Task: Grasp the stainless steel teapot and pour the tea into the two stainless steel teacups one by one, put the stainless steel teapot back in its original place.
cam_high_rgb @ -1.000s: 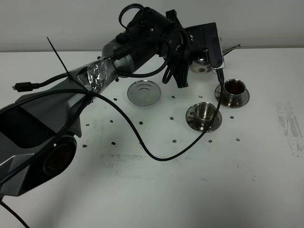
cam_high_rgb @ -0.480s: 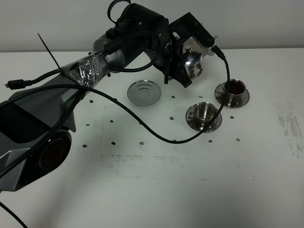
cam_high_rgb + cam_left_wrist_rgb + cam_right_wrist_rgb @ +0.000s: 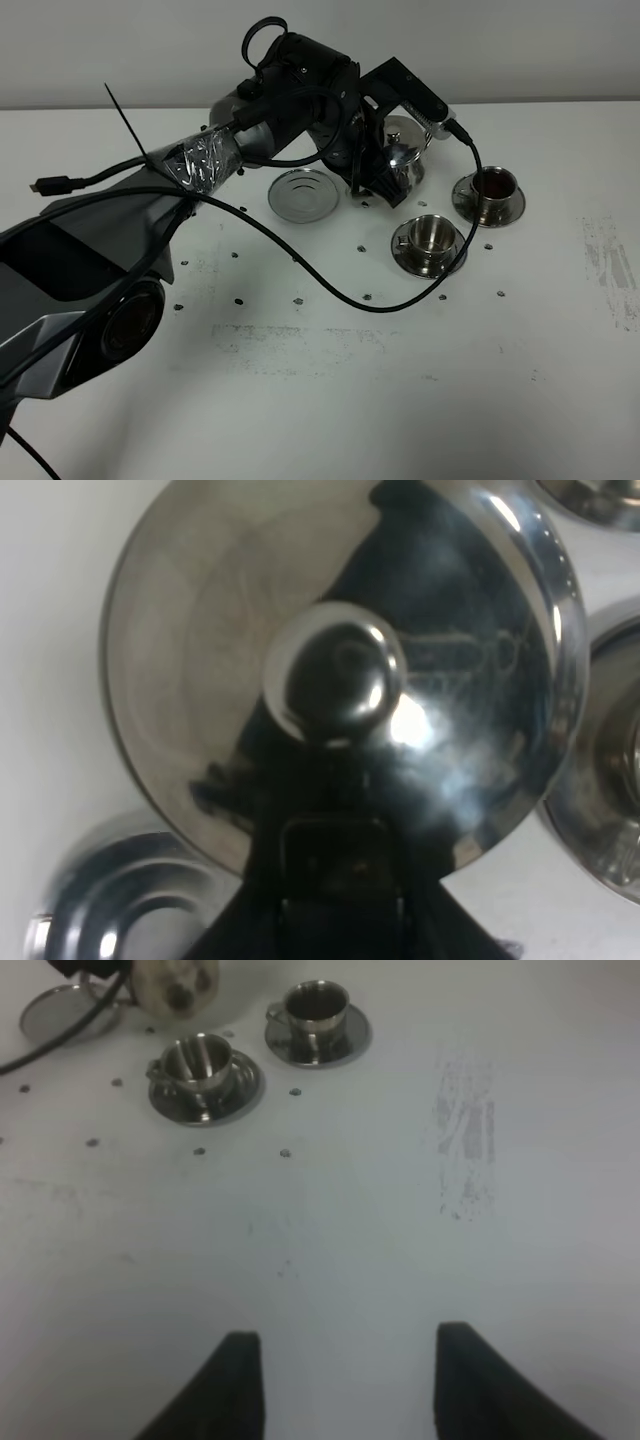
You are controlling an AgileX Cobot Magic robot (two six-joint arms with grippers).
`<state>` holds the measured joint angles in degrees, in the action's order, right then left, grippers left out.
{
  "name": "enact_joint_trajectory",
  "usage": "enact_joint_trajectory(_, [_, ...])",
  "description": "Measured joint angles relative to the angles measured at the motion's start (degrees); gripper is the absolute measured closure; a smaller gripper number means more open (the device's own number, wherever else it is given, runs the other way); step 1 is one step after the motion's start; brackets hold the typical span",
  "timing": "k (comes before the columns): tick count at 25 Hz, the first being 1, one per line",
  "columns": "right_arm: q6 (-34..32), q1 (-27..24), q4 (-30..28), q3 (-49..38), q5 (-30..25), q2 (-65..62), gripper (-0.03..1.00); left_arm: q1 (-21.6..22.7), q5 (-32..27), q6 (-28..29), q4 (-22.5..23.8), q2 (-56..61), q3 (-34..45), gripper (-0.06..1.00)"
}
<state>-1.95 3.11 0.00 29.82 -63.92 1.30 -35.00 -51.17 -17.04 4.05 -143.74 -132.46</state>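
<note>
My left claw (image 3: pixel 380 182) pinches the mirror-bright, domed steel teapot (image 3: pixel 405 158) right of the flat round base (image 3: pixel 303 195); my right claw (image 3: pixel 348 1385) hangs spread over the matte white worktop (image 3: pixel 350 1240).

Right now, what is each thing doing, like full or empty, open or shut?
left hand: shut on the teapot
right hand: open, holding nothing
teapot: lid on, off its base saucer
base saucer: nothing on it
far teacup: dark tea inside
near teacup: looks empty

Black and grey arm (image 3: pixel 80 262), crinkled silver foil wrap (image 3: pixel 205 160), looping black cable (image 3: pixel 385 309), black zip tie (image 3: pixel 127 122)
</note>
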Motion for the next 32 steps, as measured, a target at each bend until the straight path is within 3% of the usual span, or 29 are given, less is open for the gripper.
enact_joint_trajectory(7, [0.0,0.0,0.0,0.0,0.0,0.0,0.55,0.0,0.3,-1.4,0.2,-0.1,0.0,0.73])
enact_joint_trajectory(14, [0.0,0.0,0.0,0.0,0.0,0.0,0.55,0.0,-2.1,-13.2,0.4,6.8,0.7,0.73])
enact_joint_trajectory(18, [0.0,0.0,0.0,0.0,0.0,0.0,0.55,0.5,-0.8,-19.2,1.9,13.9,9.6,0.73])
enact_joint_trajectory(21, [0.0,0.0,0.0,0.0,0.0,0.0,0.55,1.5,2.0,-26.0,4.4,19.9,19.8,0.73])
enact_joint_trajectory(25, [0.0,0.0,0.0,0.0,0.0,0.0,0.55,3.8,6.4,-41.1,7.6,26.2,31.4,0.73])
enact_joint_trajectory(29, [0.0,0.0,0.0,0.0,0.0,0.0,0.55,4.7,8.5,-55.0,8.3,27.6,34.5,0.73])
enact_joint_trajectory(32, [0.0,0.0,0.0,0.0,0.0,0.0,0.55,4.5,11.3,-59.3,8.4,27.5,34.5,0.73])
